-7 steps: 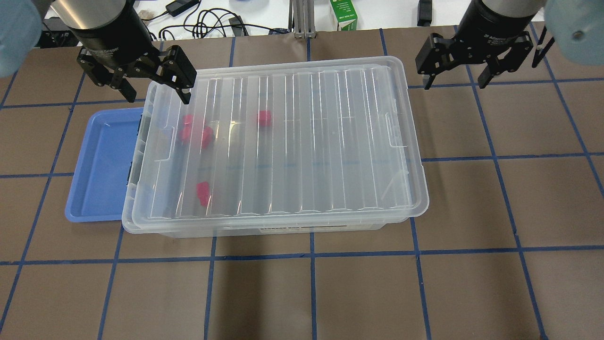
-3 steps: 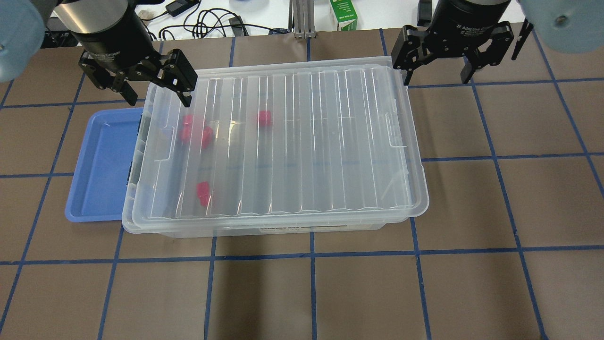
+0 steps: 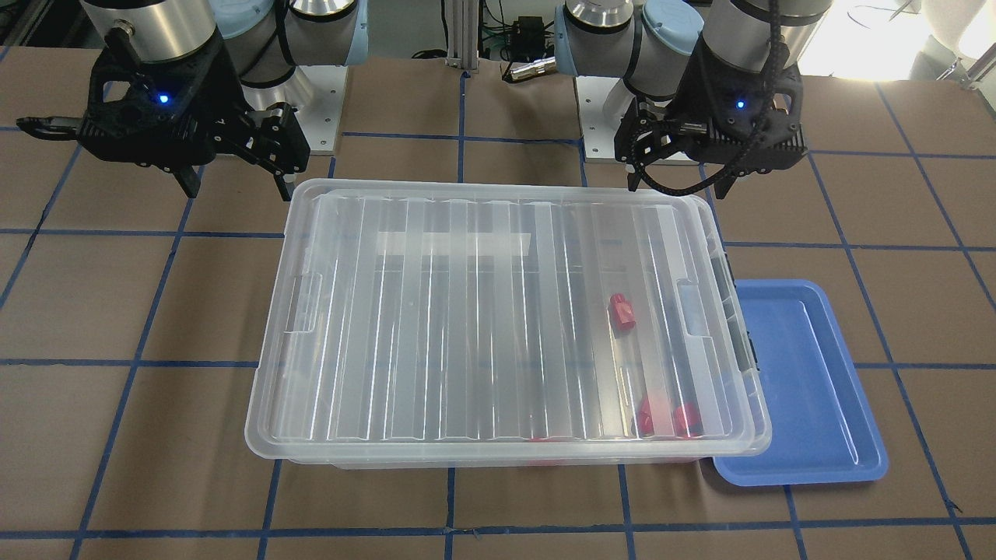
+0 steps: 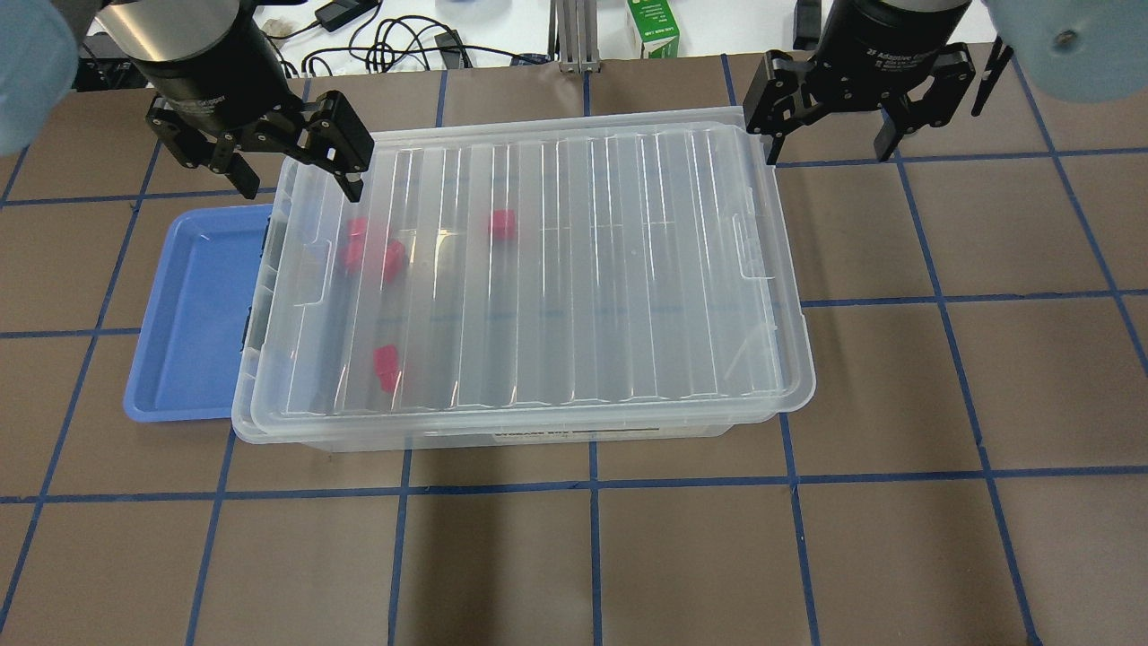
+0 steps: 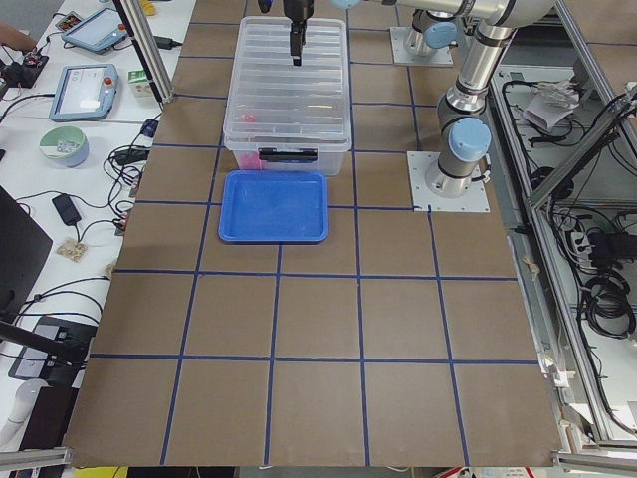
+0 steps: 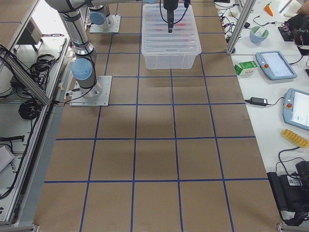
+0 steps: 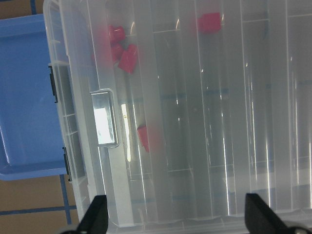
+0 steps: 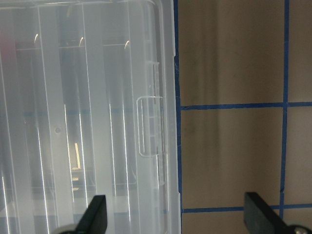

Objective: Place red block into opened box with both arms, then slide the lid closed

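Note:
The see-through box (image 4: 244,414) stands mid-table with the ribbed lid (image 4: 583,269) lying over nearly all of it; a strip of rim shows at the end by the tray. Several red blocks lie inside under the lid. One with a narrower stub, the red block (image 3: 621,311) (image 4: 386,366) (image 7: 144,138), lies apart from the others. My left gripper (image 4: 300,188) (image 3: 681,185) is open and hovers astride the lid's far corner at the tray end. My right gripper (image 4: 830,151) (image 3: 237,187) is open beside the opposite far corner, one finger at the lid's edge.
An empty blue tray (image 4: 193,314) (image 3: 801,389) lies against the box's end on my left. A green carton (image 4: 652,27) and cables (image 4: 395,45) sit past the table's far edge. Brown table with blue tape lines stretches right of the box and along the near side.
My right gripper has moved left and toward the far edge, up to the lid's corner, still open. The left gripper has barely shifted. Box, lid and blocks have not moved.

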Robot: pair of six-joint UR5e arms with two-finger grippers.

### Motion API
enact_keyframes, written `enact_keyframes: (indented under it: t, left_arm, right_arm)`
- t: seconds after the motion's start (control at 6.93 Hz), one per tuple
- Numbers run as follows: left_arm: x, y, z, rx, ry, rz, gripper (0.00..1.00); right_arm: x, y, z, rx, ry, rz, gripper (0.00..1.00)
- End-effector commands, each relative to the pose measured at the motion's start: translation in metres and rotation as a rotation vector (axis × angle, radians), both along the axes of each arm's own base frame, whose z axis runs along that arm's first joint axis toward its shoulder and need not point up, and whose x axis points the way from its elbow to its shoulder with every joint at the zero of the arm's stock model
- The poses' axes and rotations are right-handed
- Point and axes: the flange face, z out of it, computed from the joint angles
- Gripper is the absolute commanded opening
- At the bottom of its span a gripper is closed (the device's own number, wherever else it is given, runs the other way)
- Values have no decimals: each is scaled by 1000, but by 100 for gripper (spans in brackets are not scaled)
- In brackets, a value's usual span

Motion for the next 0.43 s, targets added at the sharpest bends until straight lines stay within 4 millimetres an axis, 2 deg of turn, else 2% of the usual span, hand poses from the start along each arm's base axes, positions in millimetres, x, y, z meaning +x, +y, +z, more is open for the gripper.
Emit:
enact_keyframes:
  t: [0.0, 0.29]
  left_arm:
    - [1, 0, 4, -8, 1, 1, 100]
    - [2, 3, 5, -10, -2, 3, 100]
  right_arm:
    - [0, 1, 1, 1, 2, 2, 100]
    - [1, 2, 3, -7, 0, 2, 100]
